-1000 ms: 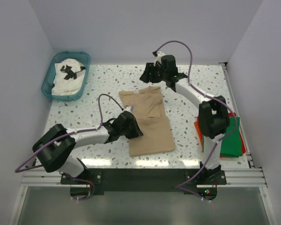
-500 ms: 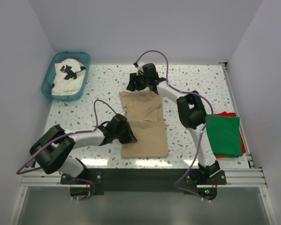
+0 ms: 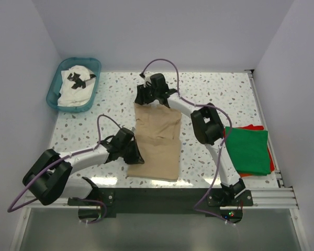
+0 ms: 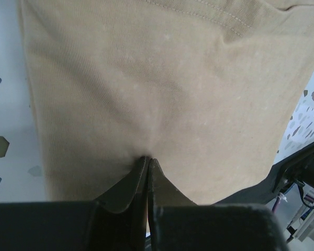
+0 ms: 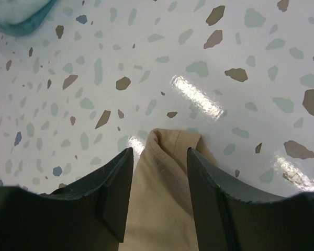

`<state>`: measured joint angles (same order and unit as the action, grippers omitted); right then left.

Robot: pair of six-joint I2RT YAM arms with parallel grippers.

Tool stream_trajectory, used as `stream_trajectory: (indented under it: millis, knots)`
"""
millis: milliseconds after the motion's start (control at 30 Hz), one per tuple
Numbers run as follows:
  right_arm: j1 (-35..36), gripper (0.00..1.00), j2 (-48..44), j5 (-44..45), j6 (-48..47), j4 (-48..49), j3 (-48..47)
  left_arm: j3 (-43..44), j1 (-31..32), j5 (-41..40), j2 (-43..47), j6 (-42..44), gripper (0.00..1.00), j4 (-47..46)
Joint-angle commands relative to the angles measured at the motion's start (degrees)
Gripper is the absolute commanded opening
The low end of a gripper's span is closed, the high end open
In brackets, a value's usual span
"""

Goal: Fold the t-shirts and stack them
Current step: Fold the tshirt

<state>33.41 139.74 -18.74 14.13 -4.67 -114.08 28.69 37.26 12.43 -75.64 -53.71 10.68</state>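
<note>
A plain tan t-shirt [image 3: 158, 137] lies partly folded in the middle of the table. My left gripper [image 3: 135, 155] is shut on its near left edge; in the left wrist view the fingertips [image 4: 147, 158] pinch the tan cloth [image 4: 162, 78]. At the shirt's far left corner my right gripper [image 3: 147, 102] stands open. The right wrist view shows its jaws [image 5: 159, 150] either side of a raised fold of the tan cloth [image 5: 162, 209]. A folded green t-shirt [image 3: 248, 150] lies on a red-orange one [image 3: 257, 127] at the right. The white t-shirt with black print [image 3: 76, 84] sits in the basket.
The teal plastic basket [image 3: 54, 97] stands at the far left corner, against the left wall. The table's right rail [image 3: 263, 112] runs beside the green and red-orange stack. Both arms reach across the middle of the speckled tabletop [image 3: 220, 89].
Both arms have swung left. The right gripper came from the far middle to the tan shirt's far left corner. The left gripper shut on the cloth and dragged it left and nearer.
</note>
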Motion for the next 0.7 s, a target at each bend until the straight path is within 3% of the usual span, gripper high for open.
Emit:
stream_trajectory:
  millis: [0,267,533,667]
  knots:
    - [0.5,0.48,3.2,1.8,-1.8,-1.3,-4.9,-0.6,-0.3,1.8,1.5,1.3,0.07,0.8]
    - [1.5,0.4,3.3,3.4,-2.0,-1.4,-4.8,-2.5,-0.3,2.3,1.6,0.5,0.07,-1.1]
    - [1.4,0.06,0.4,10.6,1.2,-0.4,-2.7,-4.9,-0.3,2.6,1.4,-0.6,0.07,-3.0]
    - [1.3,0.0,-1.6,14.9,3.4,1.1,-0.7,-6.8,-0.3,3.7,1.5,-1.7,0.06,-5.1]
